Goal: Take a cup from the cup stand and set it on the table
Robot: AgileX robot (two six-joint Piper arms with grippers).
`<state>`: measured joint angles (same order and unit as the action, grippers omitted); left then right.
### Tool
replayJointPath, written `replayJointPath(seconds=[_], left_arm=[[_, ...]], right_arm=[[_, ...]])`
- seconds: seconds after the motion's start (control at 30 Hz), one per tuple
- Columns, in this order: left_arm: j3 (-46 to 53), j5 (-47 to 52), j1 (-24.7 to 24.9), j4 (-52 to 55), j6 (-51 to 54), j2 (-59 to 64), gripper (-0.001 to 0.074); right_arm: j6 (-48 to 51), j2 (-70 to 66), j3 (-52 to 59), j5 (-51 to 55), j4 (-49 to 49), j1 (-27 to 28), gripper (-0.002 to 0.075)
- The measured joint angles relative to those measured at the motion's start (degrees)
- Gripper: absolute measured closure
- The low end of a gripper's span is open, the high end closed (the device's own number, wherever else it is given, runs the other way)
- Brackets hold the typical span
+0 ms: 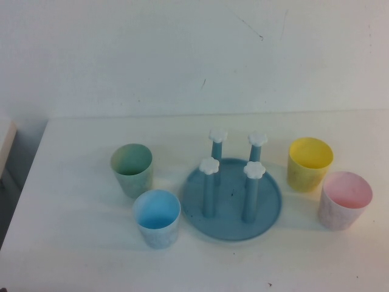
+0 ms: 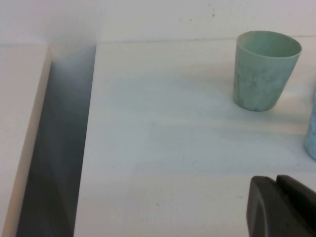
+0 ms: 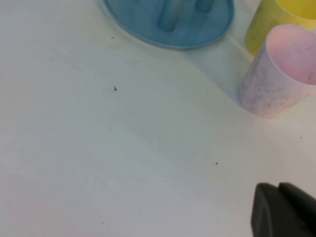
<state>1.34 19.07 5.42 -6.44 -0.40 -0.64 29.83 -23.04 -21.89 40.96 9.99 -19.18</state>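
The yellow cup [image 1: 310,163] stands upright, mouth up, on the table [image 1: 73,243], toward the right edge and just beside the cup stand [image 1: 233,201], clear of its tray. From how it sits, the task looks done: all four pegs of the stand are bare, their white flower caps showing, and no cup hangs on any of them. The pink cup [image 1: 345,199] stands just beside the yellow one, nearer the front right corner, and in the right wrist view the two look to be touching or nearly so; I cannot tell which. On the other side of the stand, the green cup [image 1: 132,169] and a blue cup [image 1: 157,218] stand upright close together, the blue one nearer the front edge. All four cups ring the stand, which sits near the middle of the worktop, likely so each is within an arm's reach. The left gripper [image 2: 284,206] hangs low over bare table near the left edge, short of the green cup, its fingers together and holding nothing. The right gripper [image 3: 284,210] hangs over bare table near the front, short of the pink cup, likewise closed and empty. The worktop is plain white with a few dark specks; a white wall rises behind it, and a dark gap runs along its left edge.
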Motion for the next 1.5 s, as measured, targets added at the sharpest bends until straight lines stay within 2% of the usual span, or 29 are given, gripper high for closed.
replayJointPath(seconds=[0.2, 0.33, 0.4, 0.5, 0.67, 0.93, 1.13, 1.5], left_arm=[[0.0, 0.0, 0.0, 0.04, 0.0, 0.0, 0.0737], [0.0, 0.0, 0.0, 0.04, 0.0, 0.0, 0.0737], [0.0, 0.0, 0.0, 0.04, 0.0, 0.0, 0.0737], [0.0, 0.0, 0.0, 0.04, 0.0, 0.0, 0.0737], [0.0, 0.0, 0.0, 0.04, 0.0, 0.0, 0.0737], [0.0, 0.0, 0.0, 0.04, 0.4, 0.0, 0.0737], [0.0, 0.11, 0.0, 0.04, 0.4, 0.0, 0.0737], [0.0, 0.11, 0.0, 0.04, 0.4, 0.0, 0.0737]], right_arm=[[1.65, 0.61, 0.68, -0.73, -1.88, 0.0, 0.0727], [2.0, 3.7, 4.08, -5.98, -4.74, 0.0, 0.0727], [-0.84, 6.45, 5.99, -9.02, -7.24, 1.04, 0.0727], [-7.01, 11.09, 9.26, -12.36, -11.54, 4.31, 0.0727], [-15.82, 19.22, 14.66, -13.07, -15.91, 13.36, 0.0727], [-21.53, 23.76, 21.17, -14.1, -16.05, 23.44, 0.0727], [-21.66, 23.76, 22.76, -18.13, -13.84, 23.93, 0.0727], [-23.39, 23.76, 22.85, -18.58, -13.18, 22.53, 0.0727]])
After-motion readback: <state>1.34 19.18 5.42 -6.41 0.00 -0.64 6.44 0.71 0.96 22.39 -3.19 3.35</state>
